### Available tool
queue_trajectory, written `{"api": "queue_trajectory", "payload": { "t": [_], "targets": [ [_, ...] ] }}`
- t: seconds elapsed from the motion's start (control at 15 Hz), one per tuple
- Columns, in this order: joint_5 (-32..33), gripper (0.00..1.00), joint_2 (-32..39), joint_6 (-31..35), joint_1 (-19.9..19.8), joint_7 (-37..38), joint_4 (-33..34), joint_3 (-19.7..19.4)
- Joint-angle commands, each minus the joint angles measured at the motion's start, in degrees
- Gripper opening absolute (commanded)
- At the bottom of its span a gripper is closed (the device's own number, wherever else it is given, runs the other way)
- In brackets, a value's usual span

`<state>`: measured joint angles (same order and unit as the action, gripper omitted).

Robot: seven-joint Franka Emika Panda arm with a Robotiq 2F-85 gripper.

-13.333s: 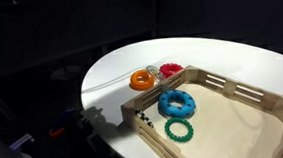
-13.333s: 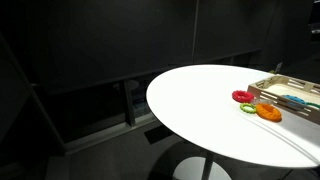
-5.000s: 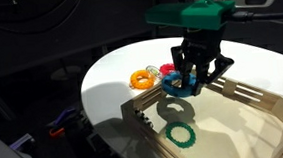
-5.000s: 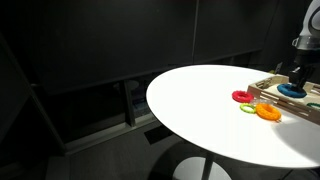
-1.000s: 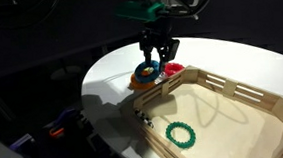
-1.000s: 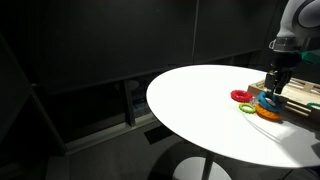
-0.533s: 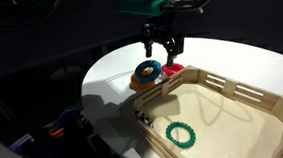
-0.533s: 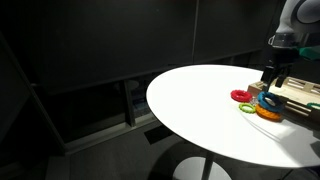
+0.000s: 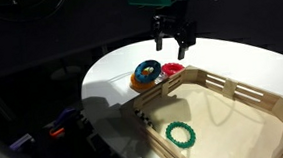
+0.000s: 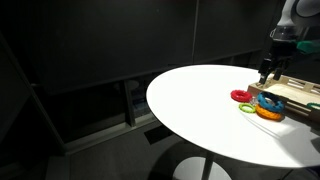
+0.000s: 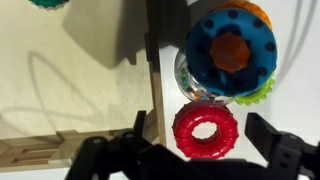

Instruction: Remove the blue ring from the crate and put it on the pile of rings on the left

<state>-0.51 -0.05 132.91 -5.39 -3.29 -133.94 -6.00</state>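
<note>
1. The gripper (image 11: pixel 195 165) hangs open and empty, jaws spread wide, with the red ring (image 11: pixel 204 128) straight beneath it.
2. Just beyond, the blue ring (image 11: pixel 230 50) lies tilted on the pile (image 9: pixel 137 83), outside the crate (image 9: pixel 234 108) and clear of the jaws, so retreating looks safe.
3. Farther off, the green ring (image 9: pixel 179 134) sits inside the crate.

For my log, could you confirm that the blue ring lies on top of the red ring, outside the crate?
Not quite: the blue ring lies on the orange ring, outside the crate; the wrist view shows the red ring uncovered beside it.
</note>
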Motion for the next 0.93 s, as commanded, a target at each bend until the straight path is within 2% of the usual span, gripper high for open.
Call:
{"api": "queue_trajectory", "payload": {
  "t": [0.0, 0.87],
  "targets": [
    [0.41, 1.00, 2.29, 2.39, -0.59, 1.99, 1.98, -0.34],
    [1.44, 1.00, 5.08, 3.73, -0.89, 2.76, 1.74, -0.74]
  ]
}}
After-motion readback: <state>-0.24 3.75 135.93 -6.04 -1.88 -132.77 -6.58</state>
